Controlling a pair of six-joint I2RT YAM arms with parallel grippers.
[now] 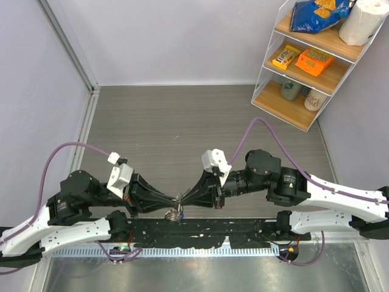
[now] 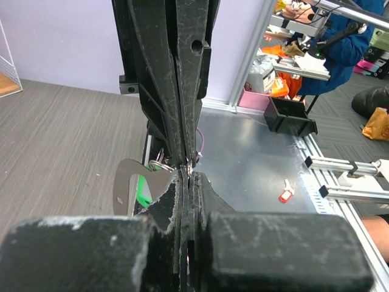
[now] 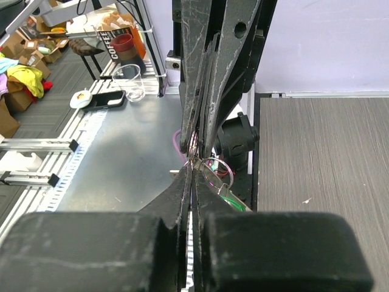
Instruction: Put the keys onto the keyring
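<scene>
Top external: mounted high above the near edge, looking down over the desk (image 1: 182,121). Left wrist: very near, sighting along the left claw (image 2: 187,176) toward the right claw (image 3: 193,167). Right wrist: the reverse. Shared by all: the meeting claw tips.

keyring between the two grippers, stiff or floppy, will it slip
Probably stiff: the keyring is a thin metal loop that holds its round shape. Likely slippery, since it's bare shiny wire. The keys hang loose beneath it, so they'd probably swing.

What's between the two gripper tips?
Only the keyring, pinched where left gripper and right gripper meet tip to tip, keys dangling beneath; seen in the top view.
</scene>
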